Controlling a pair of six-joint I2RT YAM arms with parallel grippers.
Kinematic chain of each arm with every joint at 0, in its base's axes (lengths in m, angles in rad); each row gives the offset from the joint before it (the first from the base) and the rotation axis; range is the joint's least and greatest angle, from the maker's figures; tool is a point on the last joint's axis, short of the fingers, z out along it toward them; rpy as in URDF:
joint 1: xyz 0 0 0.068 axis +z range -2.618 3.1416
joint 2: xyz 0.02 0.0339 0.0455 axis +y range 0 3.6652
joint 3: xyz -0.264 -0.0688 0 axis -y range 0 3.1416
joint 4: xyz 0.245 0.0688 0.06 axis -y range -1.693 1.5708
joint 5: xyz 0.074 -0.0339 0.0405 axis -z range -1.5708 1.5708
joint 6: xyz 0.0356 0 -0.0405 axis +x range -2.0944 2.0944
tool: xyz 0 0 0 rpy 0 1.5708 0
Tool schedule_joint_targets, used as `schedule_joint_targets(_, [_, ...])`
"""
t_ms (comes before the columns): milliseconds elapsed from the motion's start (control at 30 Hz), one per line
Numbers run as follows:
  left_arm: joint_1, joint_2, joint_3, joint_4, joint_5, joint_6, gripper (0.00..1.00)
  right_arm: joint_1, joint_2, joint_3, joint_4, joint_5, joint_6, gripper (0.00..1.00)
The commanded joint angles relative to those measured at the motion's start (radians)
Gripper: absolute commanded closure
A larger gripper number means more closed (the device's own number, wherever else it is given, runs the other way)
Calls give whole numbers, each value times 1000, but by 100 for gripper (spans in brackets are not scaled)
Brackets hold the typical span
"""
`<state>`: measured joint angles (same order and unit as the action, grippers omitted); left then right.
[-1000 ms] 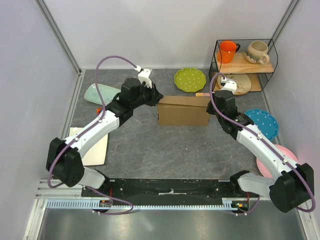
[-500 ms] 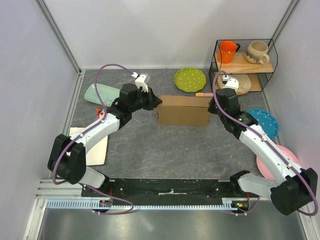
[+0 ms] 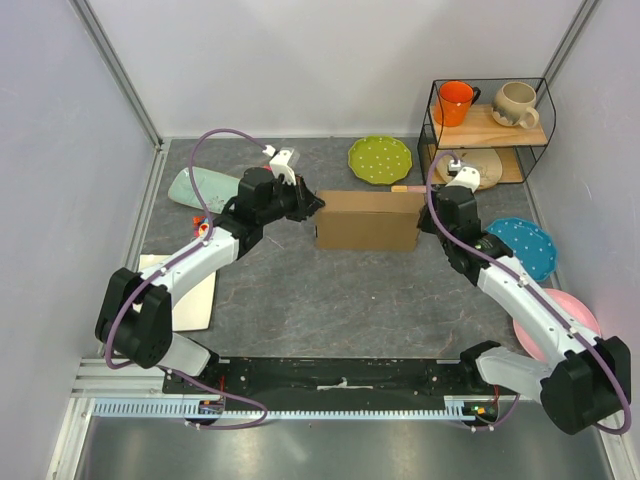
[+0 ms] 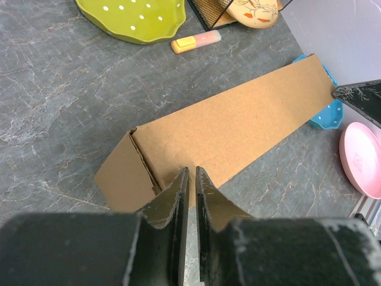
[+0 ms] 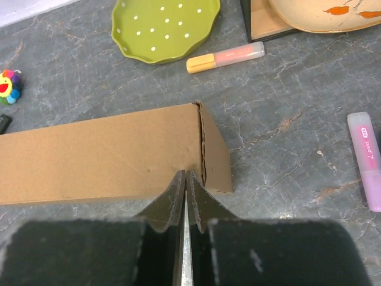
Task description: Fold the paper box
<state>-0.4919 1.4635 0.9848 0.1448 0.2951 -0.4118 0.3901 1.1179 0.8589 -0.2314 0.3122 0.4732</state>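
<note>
Paper box [image 3: 367, 220]: plain brown corrugated cardboard, long rectangular block, laid mid-table on grey veined table [image 3: 330, 300] | left gripper [image 4: 190, 173]: black fingers nearly together, thin slit, nothing seen held, tips at box's end | right gripper [image 5: 184, 174]: fingers pressed together, nothing seen held, tips at opposite end.

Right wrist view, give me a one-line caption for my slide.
Right gripper, jaws nearly shut, at the near edge of the paper box by its end; green plate and orange highlighter beyond.
</note>
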Motion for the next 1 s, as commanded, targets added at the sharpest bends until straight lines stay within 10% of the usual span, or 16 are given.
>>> schedule_joint_targets(0, [1, 27, -35, -56, 13, -10, 83, -16, 54, -63, -69, -44, 10, 91])
schedule_joint_targets(600, [-83, -316, -393, -102, -106, -38, 89, 10, -425, -382, -143, -203, 139, 94])
schedule_joint_targets(800, [-83, -526, -423, -80, -181, -22, 65, 10, -647, -342, -158, -187, 194, 61])
schedule_joint_targets(967, [-83, -540, -388, -86, -215, -48, 54, 10, -459, -299, -167, -154, 163, 43])
